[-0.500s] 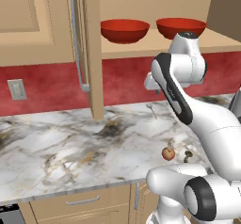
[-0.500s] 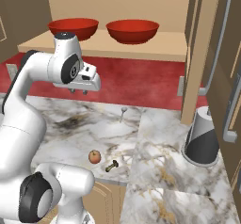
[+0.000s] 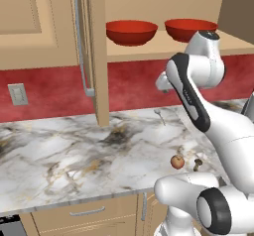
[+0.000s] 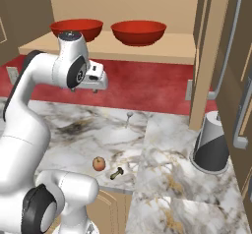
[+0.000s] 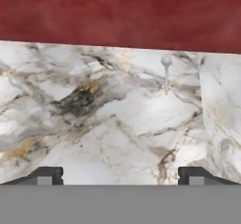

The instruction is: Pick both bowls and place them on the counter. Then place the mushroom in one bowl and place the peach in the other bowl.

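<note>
Two glossy red bowls (image 3: 131, 31) (image 3: 191, 29) sit side by side on the tan wooden shelf (image 4: 162, 48), and appear again as bowls (image 4: 77, 29) (image 4: 138, 32). The peach (image 3: 177, 161) (image 4: 99, 163) and the small brown mushroom (image 3: 197, 164) (image 4: 116, 173) lie close together near the front edge of the marble counter (image 3: 59, 155). My gripper (image 4: 93, 88) (image 3: 161, 86) hangs in the air below the shelf, well above the counter, facing the red back wall. Its fingertips (image 5: 44, 175) stand wide apart. The gripper (image 5: 120, 176) is open with nothing in it.
An open cabinet door (image 3: 92, 51) with a long metal handle juts out left of the shelf. A second door (image 4: 209, 56) stands on the right. A dark grey cone-shaped appliance (image 4: 211, 144) sits on the counter's right part. A small silvery spoon (image 5: 165, 70) lies near the back wall.
The arm's upper part has shifted slightly to the right and up, carrying the hand with it. The gripper stays open. Bowls, peach and mushroom have not moved.
</note>
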Available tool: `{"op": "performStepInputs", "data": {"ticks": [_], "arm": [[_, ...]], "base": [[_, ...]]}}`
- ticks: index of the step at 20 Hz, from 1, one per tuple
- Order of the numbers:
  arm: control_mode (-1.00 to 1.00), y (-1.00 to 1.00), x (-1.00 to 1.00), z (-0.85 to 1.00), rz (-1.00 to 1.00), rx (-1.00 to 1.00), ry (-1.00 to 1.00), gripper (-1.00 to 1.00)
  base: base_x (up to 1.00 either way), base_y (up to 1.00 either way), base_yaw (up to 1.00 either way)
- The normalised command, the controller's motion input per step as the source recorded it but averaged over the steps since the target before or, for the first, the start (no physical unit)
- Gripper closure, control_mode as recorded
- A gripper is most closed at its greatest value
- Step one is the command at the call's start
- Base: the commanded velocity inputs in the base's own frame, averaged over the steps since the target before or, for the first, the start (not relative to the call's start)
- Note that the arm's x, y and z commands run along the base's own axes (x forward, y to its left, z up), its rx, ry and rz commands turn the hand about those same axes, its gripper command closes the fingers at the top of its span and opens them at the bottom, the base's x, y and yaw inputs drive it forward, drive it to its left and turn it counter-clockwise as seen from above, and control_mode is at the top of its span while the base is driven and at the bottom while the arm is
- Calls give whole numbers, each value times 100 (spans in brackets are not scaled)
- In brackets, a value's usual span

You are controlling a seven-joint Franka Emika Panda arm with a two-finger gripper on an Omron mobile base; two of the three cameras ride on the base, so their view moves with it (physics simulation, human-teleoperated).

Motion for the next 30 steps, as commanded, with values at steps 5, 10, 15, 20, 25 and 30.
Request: {"op": "performStepInputs", "data": {"ticks": [5,10,15,20,25,30], "arm": [[-100,5,0,66,17,-4,-20,-100],[-100,26,0,74,16,-16,-24,-100],[-100,49,0,56,14,-27,-27,-100],[-100,32,0,42,14,-27,-26,-100],[-100,13,1,34,16,-21,-22,-100],[-100,19,3,26,11,-19,-14,-100]], "base": [[0,0,0],[0,0,0],[0,0,0],[0,0,0],[0,0,0],[0,0,0]]}}
